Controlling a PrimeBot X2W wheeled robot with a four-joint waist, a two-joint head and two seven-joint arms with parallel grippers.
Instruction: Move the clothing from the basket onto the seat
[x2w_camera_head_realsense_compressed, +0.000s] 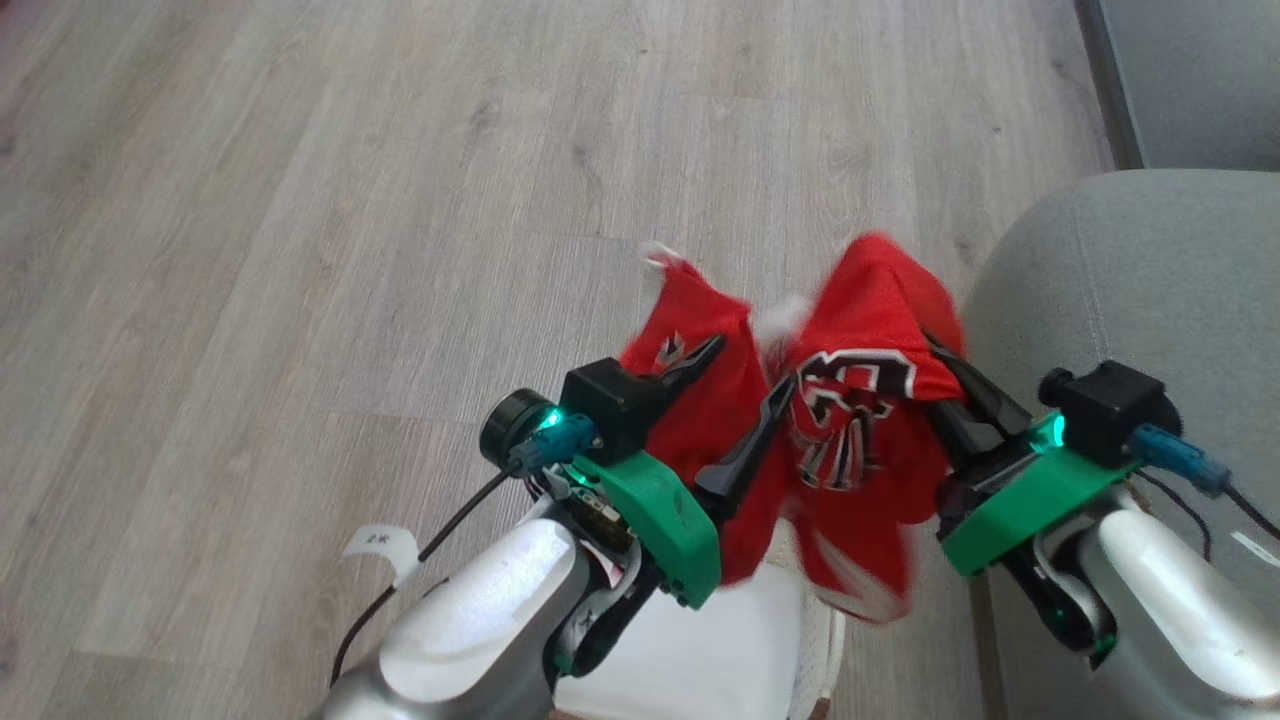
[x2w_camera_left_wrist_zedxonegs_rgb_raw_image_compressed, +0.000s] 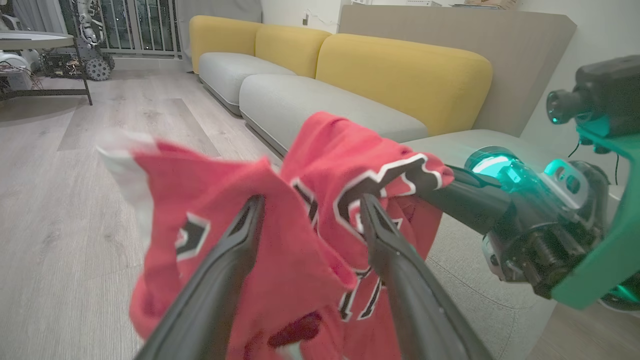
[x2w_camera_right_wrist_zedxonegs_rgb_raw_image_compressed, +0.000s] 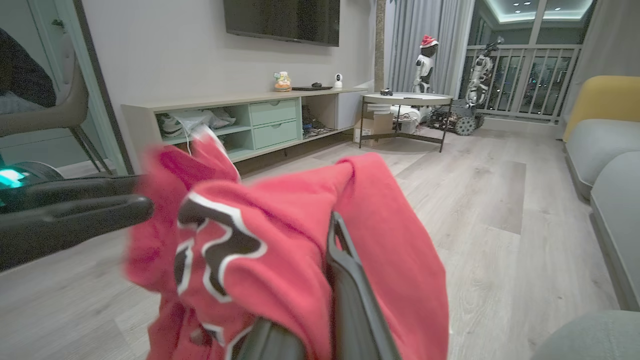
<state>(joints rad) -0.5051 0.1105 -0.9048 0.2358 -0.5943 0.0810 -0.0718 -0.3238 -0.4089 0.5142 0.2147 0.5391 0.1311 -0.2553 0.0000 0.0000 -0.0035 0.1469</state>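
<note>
Red jersey (x2w_camera_head_realsense_compressed: 860, 400) hung above basket (x2w_camera_head_realsense_compressed: 822, 648), beside seat's (x2w_camera_head_realsense_compressed: 1130, 290) rounded corner. Right gripper (x2w_camera_head_realsense_compressed: 945, 365) fingers pressed together, pinching cloth to carry it. Left gripper (x2w_camera_head_realsense_compressed: 750, 365) fingers spread, cloth merely draped across, likely freeing right to swing seatward.

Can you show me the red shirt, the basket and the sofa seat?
red shirt (x2w_camera_head_realsense_compressed: 850, 400): head view, on its black-and-white number.
basket (x2w_camera_head_realsense_compressed: 720, 650): head view, on its white liner.
sofa seat (x2w_camera_head_realsense_compressed: 1130, 280): head view, on its grey-green top.
</note>
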